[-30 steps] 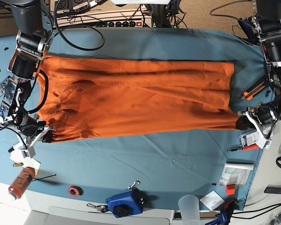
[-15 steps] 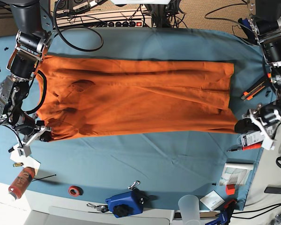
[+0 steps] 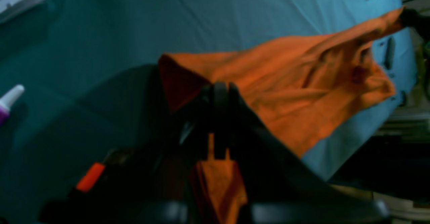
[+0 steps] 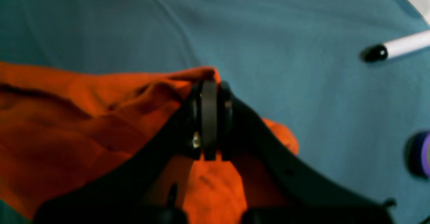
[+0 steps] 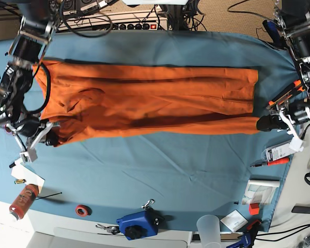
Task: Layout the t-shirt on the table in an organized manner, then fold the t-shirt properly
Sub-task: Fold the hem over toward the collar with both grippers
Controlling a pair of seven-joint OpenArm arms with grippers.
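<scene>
T-shirt: a large bright-orange t-shirt [image 5: 150, 103] lies stretched sideways across the far half of the table [image 5: 160, 170], creased in long lengthwise folds, with one layer lapped over another along its near edge.
Table: a wide surface covered in teal-blue fabric, with a curved near edge.
Left gripper: the left gripper [image 5: 264, 124], at the right of the base view, has its jaws pressed together on the shirt's near corner at that end.
Right gripper: the right gripper [image 5: 50, 139], at the left of the base view, is likewise clamped on the shirt's near corner at the other end.
Left wrist view: the dark fingers [image 3: 220, 116] meet with orange cloth pinched between them; the corner is lifted off the table and casts a shadow.
Right wrist view: closed fingers [image 4: 209, 116] bite a bunched fold of orange cloth, a detail too small to see from the base view.
Base view only: the shirt's full outline and both arms together.
Around: a blue device [image 5: 138, 223], a red tape roll [image 5: 82, 210], a clear cup [image 5: 208, 227] and a can [image 5: 22, 201] sit along the near edge, well apart from the shirt.
Near the left gripper: an orange-handled tool [image 5: 283, 98] lies just beside the shirt's end.
</scene>
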